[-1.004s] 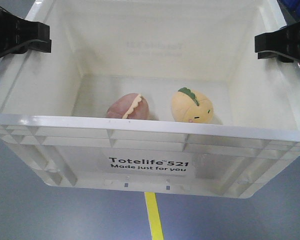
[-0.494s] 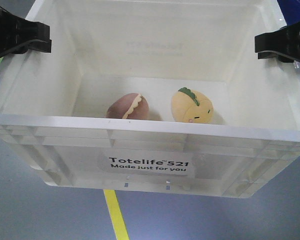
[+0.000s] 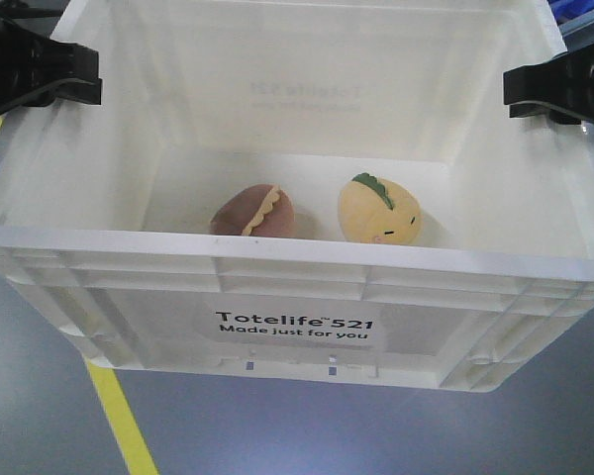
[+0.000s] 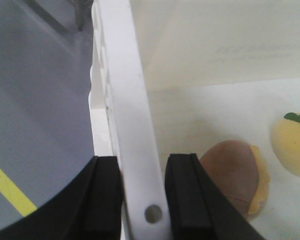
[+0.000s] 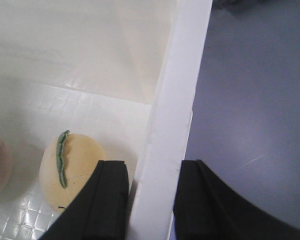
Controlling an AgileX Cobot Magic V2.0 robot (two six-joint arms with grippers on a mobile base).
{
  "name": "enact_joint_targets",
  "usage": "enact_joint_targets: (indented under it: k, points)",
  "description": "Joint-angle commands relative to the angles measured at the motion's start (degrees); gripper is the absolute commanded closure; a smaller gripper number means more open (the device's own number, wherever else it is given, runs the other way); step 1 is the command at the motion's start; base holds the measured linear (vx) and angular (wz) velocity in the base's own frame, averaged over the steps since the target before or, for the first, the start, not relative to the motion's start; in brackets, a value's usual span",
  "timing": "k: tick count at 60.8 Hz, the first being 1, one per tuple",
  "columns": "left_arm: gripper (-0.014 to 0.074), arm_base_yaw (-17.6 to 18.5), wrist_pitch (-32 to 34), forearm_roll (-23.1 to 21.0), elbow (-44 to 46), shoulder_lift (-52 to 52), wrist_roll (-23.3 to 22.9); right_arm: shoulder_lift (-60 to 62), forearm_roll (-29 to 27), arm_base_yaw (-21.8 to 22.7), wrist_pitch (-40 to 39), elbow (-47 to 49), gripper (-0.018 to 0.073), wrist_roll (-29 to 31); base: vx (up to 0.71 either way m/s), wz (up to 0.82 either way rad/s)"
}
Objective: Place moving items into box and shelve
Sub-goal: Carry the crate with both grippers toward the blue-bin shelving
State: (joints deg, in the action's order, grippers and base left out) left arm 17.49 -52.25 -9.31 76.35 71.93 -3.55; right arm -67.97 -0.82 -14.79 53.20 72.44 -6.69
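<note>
A grey floor (image 3: 396, 440) crossed by a yellow line (image 3: 119, 421) is seen beneath the box (image 3: 297, 252). Over the last second that line has been carried from 6 o'clock to 7 o'clock along the lower edge. The box, the toys and the grippers have kept their places in the frame. It is therefore judged that the base is being driven or turned with the load held, so packing is done and shelving is under way.

The pinkish-brown toy (image 3: 255, 211) lies on the box bottom, with the yellow-orange toy (image 3: 379, 210) near it at 3 o'clock, not touching.

In the front view only black gripper bodies are shown at 10 and 2 o'clock. Only the wrist views show the grip. The left gripper (image 4: 144, 195) is clamped across the left wall's rim and the right gripper (image 5: 150, 200) across the right wall's rim, each with one finger inside and one outside. No shelf is shown in any view.
</note>
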Motion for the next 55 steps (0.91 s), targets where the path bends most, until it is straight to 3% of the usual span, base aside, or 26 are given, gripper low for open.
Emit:
enact_joint_targets:
  k: [1,55]
  points:
    - [0.0603,0.26,7.49,-1.46,2.70,-2.69,0.72,1.75,1.69,0.32,-7.20,2.50,0.0564,1.17,0.31,-0.49]
    - [0.0603,0.26,7.49,-1.41,2.70,-2.69,0.72,1.75,1.69,0.32,-7.20,2.50,0.0564,1.17,0.30,-0.47]
